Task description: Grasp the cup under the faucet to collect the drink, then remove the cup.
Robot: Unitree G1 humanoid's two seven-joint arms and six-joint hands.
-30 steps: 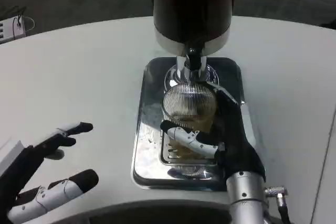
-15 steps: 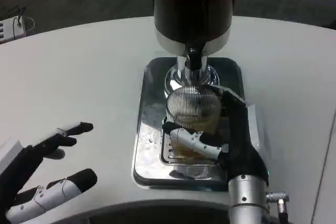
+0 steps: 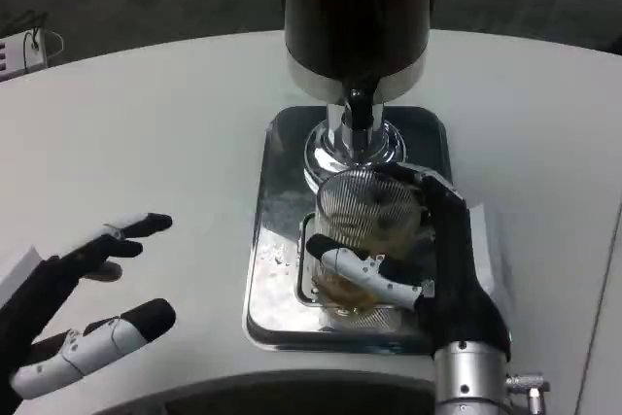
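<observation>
A clear ribbed cup (image 3: 361,221) with amber drink in it is held above the drip tray (image 3: 282,269), just in front of the chrome faucet (image 3: 356,128) of the dark dispenser (image 3: 356,7). My right hand (image 3: 428,259) grips the cup, thumb across its near side and fingers round its right side. At the lower left my left hand (image 3: 78,318) hovers over the table with fingers spread, holding nothing.
The shiny metal tray has a slotted grate (image 3: 321,289) under the cup. White table (image 3: 146,143) lies open to the left and right (image 3: 544,162). A small white device (image 3: 19,51) with cables sits at the far left edge.
My right hand has drawn the cup toward me and slightly right. The left hand has barely shifted.
</observation>
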